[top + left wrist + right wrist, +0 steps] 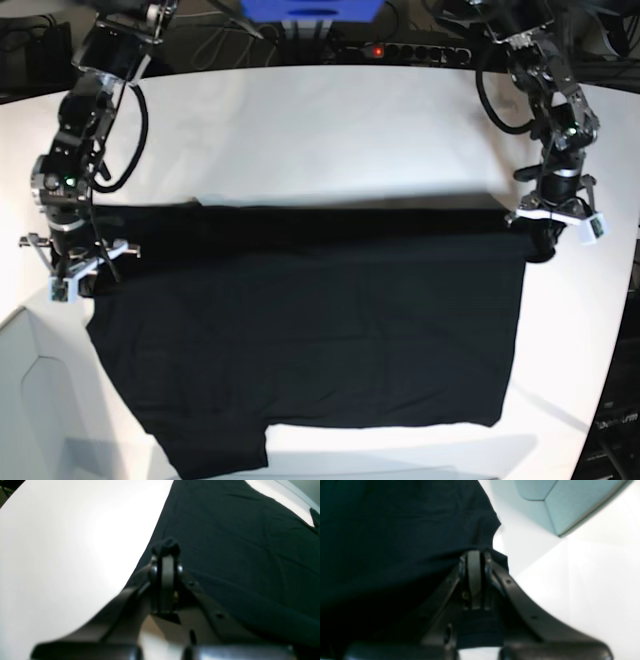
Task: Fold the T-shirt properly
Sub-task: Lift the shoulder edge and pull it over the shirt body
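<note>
- On the far left of the base view, the right gripper sits at the left end of the T-shirt, jaws pressed together on a bit of the black cloth at the shirt's upper left corner.
- Its wrist view shows it close up: the two dark fingers are squeezed tight with the shirt's edge bunched right at the tips, cloth filling the left half of that frame and the white table on the right.
- There's a pale teal panel in the upper right of that same wrist view, off the table's edge.
- Middle of the base view: the shirt is spread out with its top edge held up off the white table and the rest lying on it, plain black side up, pretty smooth, with a sleeve sticking out toward the bottom left of the frame.
- A straight fold line runs along its top edge, from one gripper to the other.
- Right side of the base view: the left gripper is at the shirt's upper right corner, also clamped shut on the fabric.
- In the left wrist view you can see a little wad of black cloth poking up out of the closed tips, shirt spreading to the right of the frame, bare table on the left.
- Along the top edge of the base view there's a power strip and a blue box, behind the table.
</note>
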`<action>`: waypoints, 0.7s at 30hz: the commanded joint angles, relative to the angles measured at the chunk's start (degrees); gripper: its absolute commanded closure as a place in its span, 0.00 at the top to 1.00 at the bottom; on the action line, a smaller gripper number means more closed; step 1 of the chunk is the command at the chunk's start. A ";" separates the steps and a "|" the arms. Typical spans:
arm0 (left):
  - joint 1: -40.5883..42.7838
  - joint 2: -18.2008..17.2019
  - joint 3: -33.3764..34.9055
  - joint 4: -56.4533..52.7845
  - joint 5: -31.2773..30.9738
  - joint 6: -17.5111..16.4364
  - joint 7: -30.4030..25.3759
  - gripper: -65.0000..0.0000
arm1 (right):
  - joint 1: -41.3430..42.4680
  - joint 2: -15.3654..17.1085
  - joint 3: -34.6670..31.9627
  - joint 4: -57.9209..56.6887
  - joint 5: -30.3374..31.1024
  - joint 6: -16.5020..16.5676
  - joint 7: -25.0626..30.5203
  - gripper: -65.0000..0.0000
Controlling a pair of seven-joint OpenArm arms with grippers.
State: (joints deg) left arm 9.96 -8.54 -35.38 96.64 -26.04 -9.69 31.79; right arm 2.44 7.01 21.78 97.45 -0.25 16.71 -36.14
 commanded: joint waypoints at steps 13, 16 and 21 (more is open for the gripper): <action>-5.25 -0.56 -0.27 0.90 5.87 -0.46 -1.59 0.00 | 6.40 3.15 -5.12 -6.86 -0.14 -0.14 1.90 0.00; -6.31 -0.74 -0.10 0.90 6.31 -0.37 -1.59 0.00 | 7.28 3.15 -5.12 -8.44 -0.14 -0.14 1.90 0.00; -7.45 -0.74 -0.01 0.02 6.31 -0.20 -1.59 0.00 | 9.39 3.15 -5.12 -10.46 -0.14 -0.14 1.99 0.00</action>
State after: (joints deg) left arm 3.75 -8.47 -35.27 95.81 -19.57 -10.11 31.73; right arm 10.57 9.47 16.45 86.06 -0.64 16.71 -35.46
